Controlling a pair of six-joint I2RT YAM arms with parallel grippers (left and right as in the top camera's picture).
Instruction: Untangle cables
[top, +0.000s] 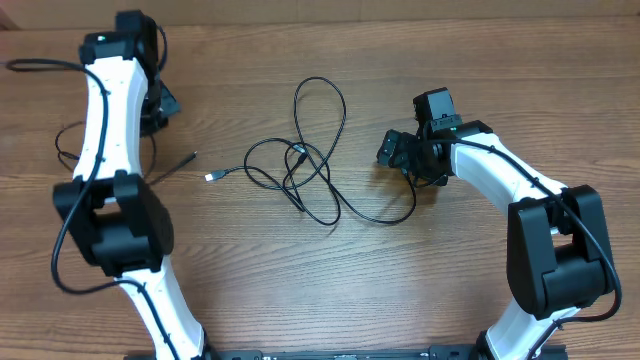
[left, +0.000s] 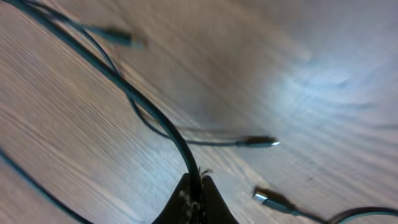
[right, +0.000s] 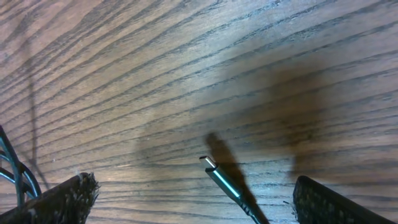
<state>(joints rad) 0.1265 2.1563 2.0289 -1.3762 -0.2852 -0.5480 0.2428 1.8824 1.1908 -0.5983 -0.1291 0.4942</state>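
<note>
The left gripper (left: 194, 198), bottom middle of its wrist view, is clenched on one cable (left: 143, 107). The right gripper (right: 191, 186) is spread wide, a silver-tipped plug (right: 219, 174) lying between its jaws. Looped cables (top: 310, 165) lie mid-frame overhead.

Black cables (top: 310, 160) loosely looped, seemingly crossed

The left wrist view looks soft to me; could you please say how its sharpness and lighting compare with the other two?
Left wrist: blurred throughout, with pale glare on the table. Right wrist: sharp wood grain, a broad soft shadow around the plug. Overhead: sharp and evenly lit, cables crisp, no glare.
</note>
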